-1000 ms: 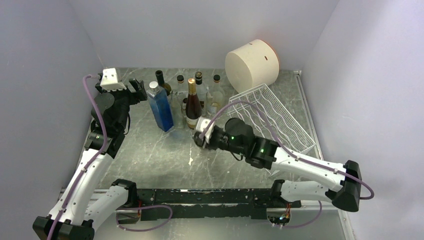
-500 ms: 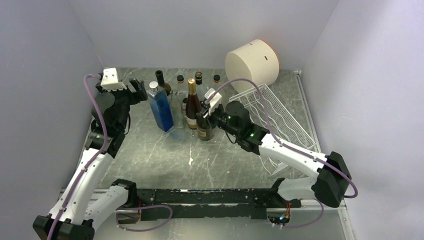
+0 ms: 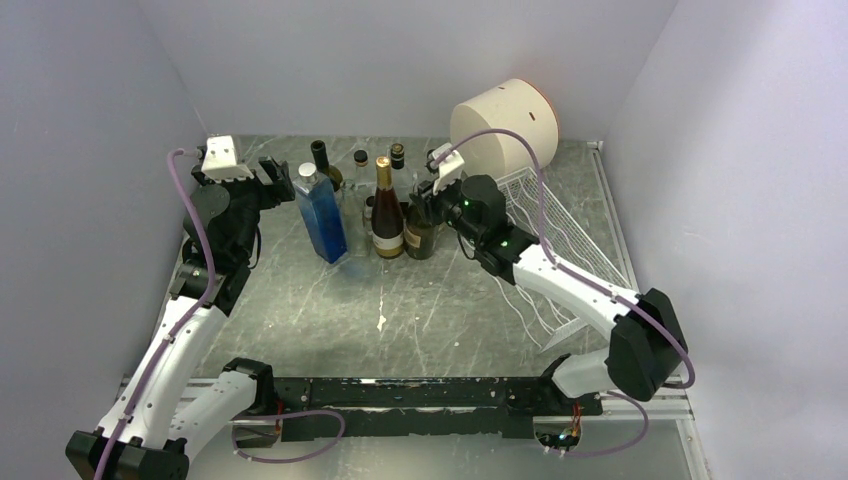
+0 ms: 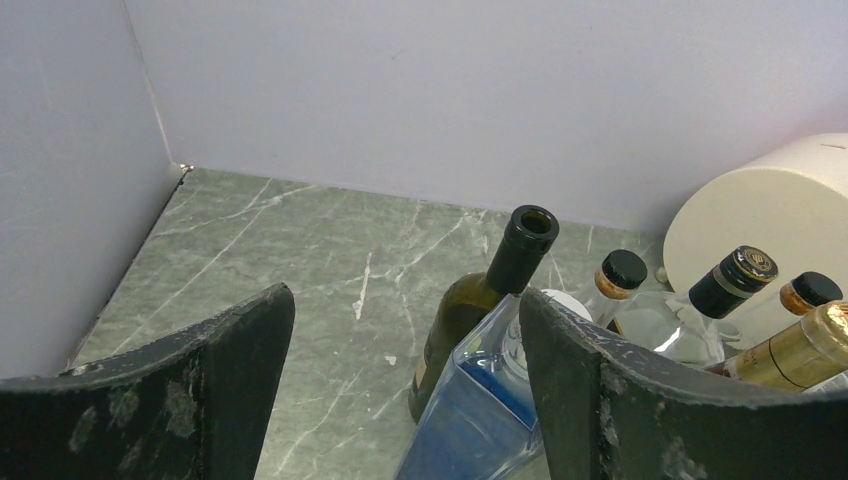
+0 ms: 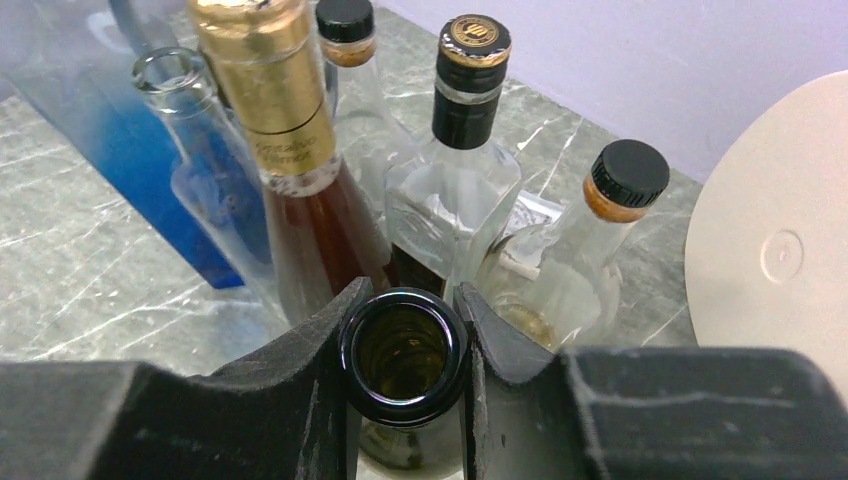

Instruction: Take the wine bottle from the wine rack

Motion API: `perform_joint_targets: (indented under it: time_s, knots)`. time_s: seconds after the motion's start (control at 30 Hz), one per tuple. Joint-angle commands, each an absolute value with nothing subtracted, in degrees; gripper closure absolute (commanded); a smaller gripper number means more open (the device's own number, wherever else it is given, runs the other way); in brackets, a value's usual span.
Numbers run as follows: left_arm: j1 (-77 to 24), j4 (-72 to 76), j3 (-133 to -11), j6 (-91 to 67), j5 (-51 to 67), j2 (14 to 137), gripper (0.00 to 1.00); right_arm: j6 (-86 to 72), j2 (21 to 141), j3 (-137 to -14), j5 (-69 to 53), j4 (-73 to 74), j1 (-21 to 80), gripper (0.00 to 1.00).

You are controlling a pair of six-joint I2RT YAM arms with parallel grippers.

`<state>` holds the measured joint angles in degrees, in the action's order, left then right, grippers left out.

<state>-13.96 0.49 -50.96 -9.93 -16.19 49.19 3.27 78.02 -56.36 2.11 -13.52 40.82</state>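
**Wine bottle clear of the rack, brought upright to the bottle group**

Over the last second the right claw [image 3: 425,200] has swung away from the wine rack [image 3: 585,250], moving back toward the standing bottles. It carries the wine bottle [image 3: 420,235] with it. We see the bottle now just beside the gold-foil bottle [image 3: 387,210], well apart from the rack's wire tiers. We therefore judge the removal itself done and only the set-down and release left.

The right claw is clamped on the bottle's neck, just below the lip. In the wrist view its fingers [image 5: 325,335] press either side of the open mouth [image 5: 403,355].

The bottle's long axis stands vertical, with the uncorked mouth up and the base toward the tabletop. We cannot tell whether the base already touches.

The left claw [image 4: 400,320] hangs agape and empty, near the blue bottle [image 3: 322,215].
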Motion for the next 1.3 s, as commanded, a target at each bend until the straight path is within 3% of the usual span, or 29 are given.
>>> perform_joint_targets:
  time_s: [0.0,0.27,0.47,0.9,1.07,1.27]
  knots:
    - [-13.8,0.8,-53.0,-10.0,-15.5,49.0,0.13,3.2,79.3,-61.2,2.1,-21.9,40.1,1.0]
    - [-13.7,0.9,-52.9,-9.6,-16.1,49.0,0.13,3.6,82.8,-62.3,2.6,-21.3,39.9,0.98]
    - [-13.7,0.9,-52.9,-9.5,-16.2,49.0,0.13,3.5,82.6,-61.1,3.8,-20.4,40.0,0.56]
    - [-10.8,1.0,-52.9,-8.9,-16.8,47.6,0.13,-0.4,77.3,-62.6,8.7,-14.9,40.0,0.01]
    - [-10.7,1.4,-52.7,-8.2,-16.8,47.7,0.13,-8.5,72.6,-68.1,22.1,1.0,39.6,0.0]
    - [-10.8,-3.3,-58.5,-9.6,-14.3,49.6,0.13,-7.0,64.0,-75.7,33.8,22.9,39.5,0.0]
